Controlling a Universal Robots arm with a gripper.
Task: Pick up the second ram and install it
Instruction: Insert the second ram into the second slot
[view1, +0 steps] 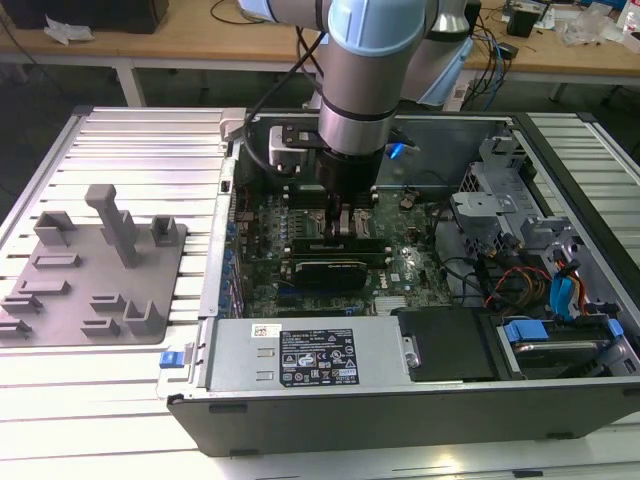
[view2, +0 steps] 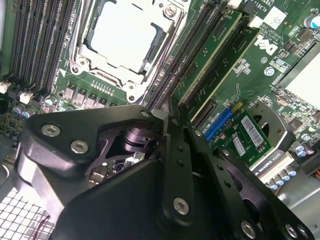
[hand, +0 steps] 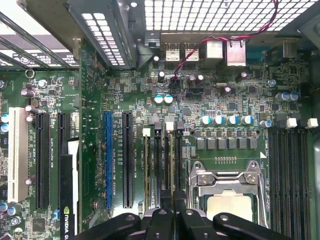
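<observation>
My gripper (view1: 345, 218) is down inside the open computer case (view1: 300, 400), right over the long black memory slots (hand: 157, 165) beside the processor socket (hand: 227, 185). Its black fingers (view2: 172, 150) stand close together, shut on a thin strip on edge. That strip is the second ram (hand: 172, 172), which runs in line with one slot; the fingers hide part of it. In the exterior view a long dark-green strip (view1: 335, 243) lies in the slots just under the fingertips. Whether the ram is fully seated, I cannot tell.
A grey fixture plate (view1: 95, 270) with upright blocks lies on the table at the exterior view's left. A black graphics card (view1: 325, 272) sits near the slots. Cables and drive bays (view1: 540, 280) are at the case's right, and the power supply (view1: 305, 360) runs along the front.
</observation>
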